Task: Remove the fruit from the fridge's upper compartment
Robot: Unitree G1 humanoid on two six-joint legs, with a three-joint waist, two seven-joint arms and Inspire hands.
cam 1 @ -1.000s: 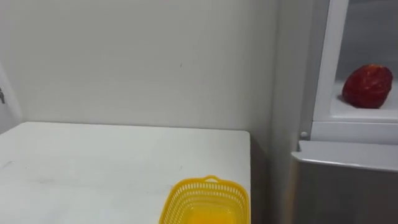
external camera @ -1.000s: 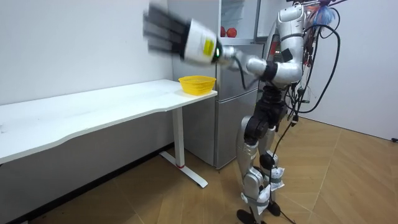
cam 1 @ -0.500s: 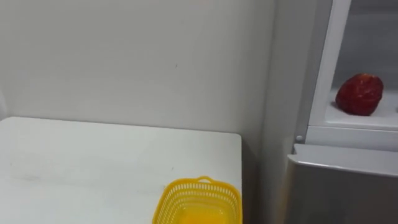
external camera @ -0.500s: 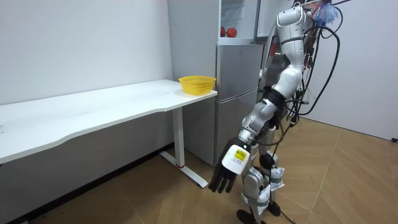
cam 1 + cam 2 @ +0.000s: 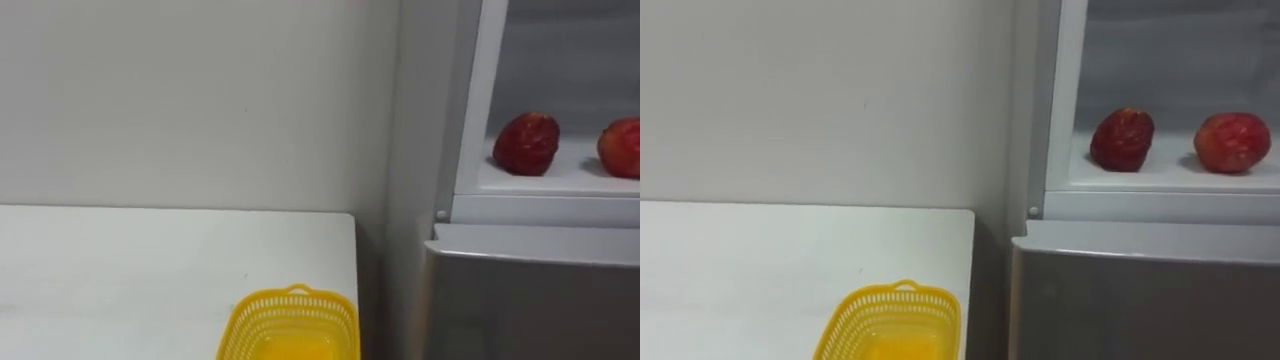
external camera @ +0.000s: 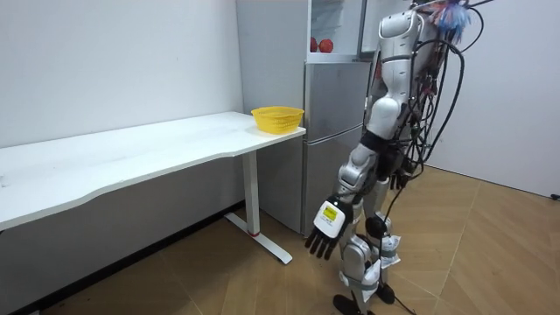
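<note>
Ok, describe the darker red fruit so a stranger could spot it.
Find the grey fridge right of the white table; its upper compartment stands open. Two red fruits sit on its white shelf. Yours is the left one, darker and narrower than its neighbour.

A yellow basket (image 5: 290, 322) of smooth plastic lattice, faintly shiny, sits on a bench (image 5: 120, 270) whose white top looks smooth and matt. In the room view its legs (image 6: 254, 206) look like white painted metal. The wall (image 5: 180, 100) is matt pale paint. The fridge's lower door (image 5: 530, 305) has a grey brushed-metal look with a dull sheen, and the shelf (image 5: 1160, 176) inside is smooth white plastic. The left fruit (image 5: 1122, 138) has dimpled, slightly glossy red skin; the right fruit (image 5: 1232, 142) looks smoother. The floor (image 6: 490, 254) is wood parquet with a soft sheen. The left hand (image 6: 323, 231) has dark matt fingers.
</note>
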